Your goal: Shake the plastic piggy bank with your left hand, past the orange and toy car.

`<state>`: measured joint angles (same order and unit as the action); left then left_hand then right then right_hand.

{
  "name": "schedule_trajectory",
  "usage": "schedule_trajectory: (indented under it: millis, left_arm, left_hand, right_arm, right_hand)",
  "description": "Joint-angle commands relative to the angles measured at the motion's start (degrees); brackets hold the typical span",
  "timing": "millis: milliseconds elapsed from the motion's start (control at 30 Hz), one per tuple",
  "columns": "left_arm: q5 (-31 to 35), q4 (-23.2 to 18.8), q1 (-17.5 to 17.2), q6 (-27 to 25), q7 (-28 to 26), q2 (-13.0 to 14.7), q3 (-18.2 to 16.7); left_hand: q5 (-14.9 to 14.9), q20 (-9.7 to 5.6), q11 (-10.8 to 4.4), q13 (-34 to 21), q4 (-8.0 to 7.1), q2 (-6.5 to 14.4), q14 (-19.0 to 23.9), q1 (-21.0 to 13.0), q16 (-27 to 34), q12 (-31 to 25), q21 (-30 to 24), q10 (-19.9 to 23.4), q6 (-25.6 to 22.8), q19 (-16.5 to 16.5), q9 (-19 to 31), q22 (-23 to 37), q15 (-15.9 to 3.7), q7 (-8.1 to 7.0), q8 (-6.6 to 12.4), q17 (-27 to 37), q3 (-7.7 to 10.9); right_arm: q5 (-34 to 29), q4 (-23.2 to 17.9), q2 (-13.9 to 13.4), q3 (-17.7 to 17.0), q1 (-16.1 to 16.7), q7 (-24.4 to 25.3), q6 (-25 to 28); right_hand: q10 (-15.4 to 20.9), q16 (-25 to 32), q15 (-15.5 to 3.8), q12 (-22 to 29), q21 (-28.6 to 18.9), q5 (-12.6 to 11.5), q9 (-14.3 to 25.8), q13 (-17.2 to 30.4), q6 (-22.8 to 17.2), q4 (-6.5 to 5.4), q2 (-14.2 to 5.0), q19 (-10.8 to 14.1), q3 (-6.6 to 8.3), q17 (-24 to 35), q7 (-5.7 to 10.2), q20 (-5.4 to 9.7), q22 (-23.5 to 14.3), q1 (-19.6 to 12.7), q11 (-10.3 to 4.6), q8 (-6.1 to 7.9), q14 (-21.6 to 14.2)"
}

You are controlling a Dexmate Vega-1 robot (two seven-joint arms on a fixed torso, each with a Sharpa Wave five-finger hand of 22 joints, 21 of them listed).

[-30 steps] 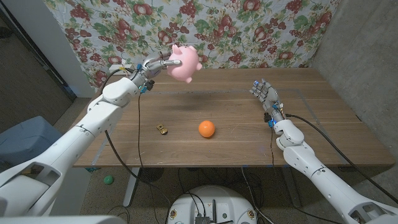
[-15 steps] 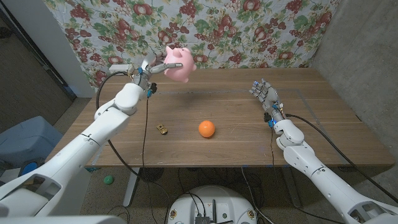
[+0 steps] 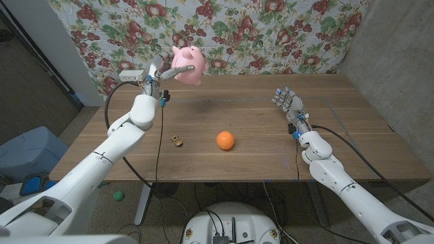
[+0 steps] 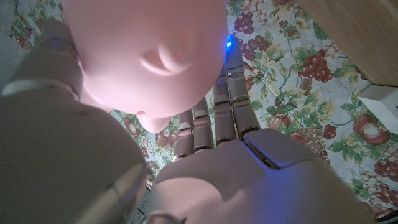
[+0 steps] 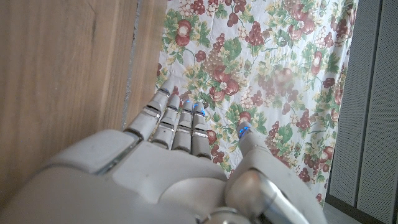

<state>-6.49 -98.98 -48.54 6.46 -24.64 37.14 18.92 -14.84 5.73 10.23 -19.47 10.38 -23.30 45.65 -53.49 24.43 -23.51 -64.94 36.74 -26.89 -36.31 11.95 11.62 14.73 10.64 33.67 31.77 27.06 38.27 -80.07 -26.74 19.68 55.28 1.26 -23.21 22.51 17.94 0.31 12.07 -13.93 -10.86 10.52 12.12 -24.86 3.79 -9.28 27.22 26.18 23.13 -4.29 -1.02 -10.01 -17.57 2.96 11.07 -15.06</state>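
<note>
Pink plastic piggy bank is held up high by the left hand, beyond the orange and toy car. The right hand is kept empty, fingers straight.

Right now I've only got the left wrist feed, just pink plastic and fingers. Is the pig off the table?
Observer: Yes. In the head view the left hand holds the piggy bank up in the air, in front of the floral cloth, with its shadow on the table below.
Operator: Where are the orange and car?
Observer: Both sit on the table nearer the robot than the pig: the orange about mid-table, the toy car to its left.
Operator: Right hand in the way?
Observer: No. The right hand is over the table's right side, fingers extended, holding nothing, well apart from the pig.
</note>
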Motion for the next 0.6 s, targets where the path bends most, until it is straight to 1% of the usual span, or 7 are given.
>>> schedule_trajectory:
  millis: [33,133,233,333,500,600]
  left_arm:
    - [-1.14,-1.25,-0.84,1.01,2.51,0.51,-1.00]
    - [-1.88,-1.88,-0.83,-0.16,3.72,0.97,-1.06]
    - [-3.55,-2.53,-0.60,-1.52,6.06,1.78,-1.13]
    - [-4.81,-3.84,-0.48,-3.94,7.60,2.69,-1.24]
    - [-6.66,-6.65,0.10,-10.01,10.11,4.88,-1.18]
    - [-8.08,-7.34,0.79,-12.37,12.29,6.09,-0.93]
  left_hand:
    - [-4.98,-16.76,-17.97,-12.31,-0.21,25.42,20.11,-26.28,0.04,0.02,-0.76,18.15,-20.11,-4.77,2.98,0.17,-28.19,-9.61,3.72,0.28,3.38]
    - [-5.02,-16.74,-18.03,-12.39,-0.20,25.40,20.20,-26.26,0.01,0.06,-0.94,18.20,-20.13,-4.65,3.00,0.09,-28.18,-9.61,3.69,0.36,3.44]
    - [-5.06,-16.72,-17.80,-12.44,-0.18,25.37,20.24,-26.27,-0.03,0.09,-1.15,18.28,-20.18,-4.59,2.99,0.03,-28.19,-9.57,3.66,0.44,3.49]
    - [-5.09,-16.71,-17.82,-12.47,-0.17,25.34,20.20,-26.27,-0.12,0.17,-1.27,18.22,-20.19,-4.52,3.01,-0.02,-28.19,-9.50,3.64,0.43,3.53]
    - [-5.16,-16.71,-17.80,-12.53,-0.15,25.28,20.25,-26.29,-0.22,0.30,-1.59,18.25,-20.02,-4.34,3.18,-0.13,-28.19,-9.58,3.60,0.54,3.63]
    - [-5.20,-16.70,-18.03,-12.54,-0.15,25.25,20.26,-26.29,-0.29,0.37,-1.73,18.26,-19.95,-4.25,3.27,-0.17,-28.19,-9.55,3.59,0.57,3.68]
  right_arm:
    - [-0.04,-1.40,-0.57,-0.58,1.50,0.49,-0.85]
    - [-0.01,-1.78,-0.71,-0.76,1.90,0.69,-0.92]
    - [-0.02,-2.10,-0.81,-0.88,2.26,0.86,-1.02]
    - [-0.12,-2.41,-0.88,-1.00,2.61,1.04,-1.27]
    - [-0.18,-2.97,-0.96,-1.16,3.13,1.30,-1.54]
    - [-0.19,-3.25,-1.02,-1.22,3.40,1.44,-1.57]
  right_hand:
    - [0.24,-0.20,0.03,-0.01,0.35,-0.17,0.29,0.08,0.02,0.48,-0.42,0.45,0.08,-0.02,-0.01,-0.03,-0.09,0.30,0.07,0.17,-0.17]
    - [0.22,-0.22,0.04,-0.02,0.39,-0.17,0.29,0.08,0.01,0.48,-0.42,0.45,0.08,-0.02,0.00,-0.05,-0.09,0.31,0.04,0.17,-0.15]
    - [0.27,-0.21,0.06,0.00,0.43,-0.16,0.29,0.08,0.01,0.48,-0.42,0.47,0.07,-0.02,0.02,-0.05,-0.09,0.33,-0.05,0.17,-0.21]
    - [0.28,-0.23,-0.01,0.00,0.48,-0.17,0.29,0.08,0.03,0.49,-0.43,0.48,0.08,-0.02,0.01,-0.03,-0.09,0.34,-0.08,0.17,-0.21]
    - [0.30,-0.26,-0.02,0.00,0.58,-0.17,0.29,0.08,0.03,0.52,-0.45,0.51,0.09,-0.02,0.02,-0.04,-0.09,0.35,0.10,0.17,-0.21]
    - [0.23,-0.28,0.06,-0.02,0.65,-0.17,0.29,0.07,0.00,0.54,-0.44,0.55,0.09,-0.02,0.08,-0.04,-0.10,0.37,0.14,0.18,-0.26]
